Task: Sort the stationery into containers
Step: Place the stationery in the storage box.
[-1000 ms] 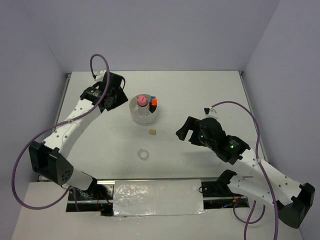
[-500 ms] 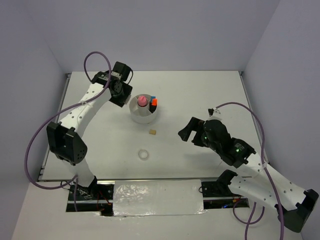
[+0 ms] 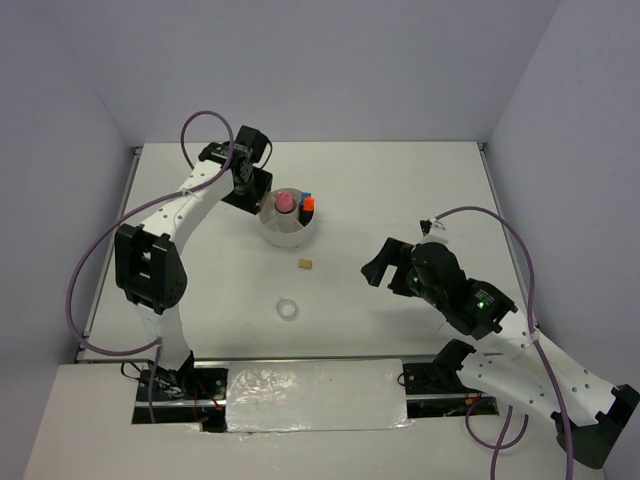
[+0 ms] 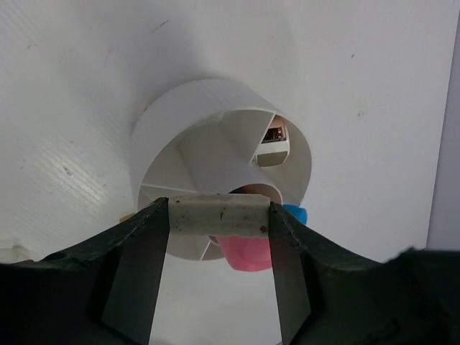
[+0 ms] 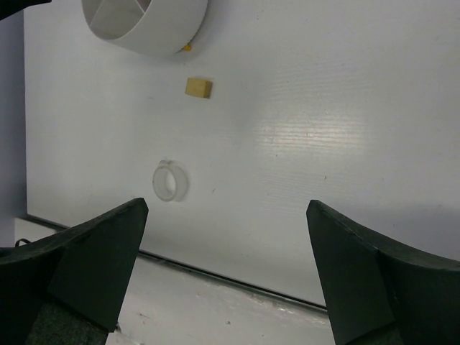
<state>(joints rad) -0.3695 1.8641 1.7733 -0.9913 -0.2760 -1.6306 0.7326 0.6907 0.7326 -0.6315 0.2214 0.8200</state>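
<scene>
Left pincer [image 4: 219, 224] pinching a pale grey eraser [image 4: 215, 214] just over the white divided tub [image 4: 169, 122]; right pincer [image 5: 226, 210] spread wide above the counter [image 5: 323, 108], tape ring [image 5: 170, 181] and second eraser [image 5: 198, 87] loose below.

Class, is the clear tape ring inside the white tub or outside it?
Outside: the tape ring lies on the table, apart from the tub.

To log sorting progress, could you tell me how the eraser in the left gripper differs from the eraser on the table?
The gripped eraser is clamped in the left gripper over the tub; the table eraser lies loose outside it. The gripped one looks pale grey and speckled; the table one is tan. Both are small rectangular blocks.
</scene>
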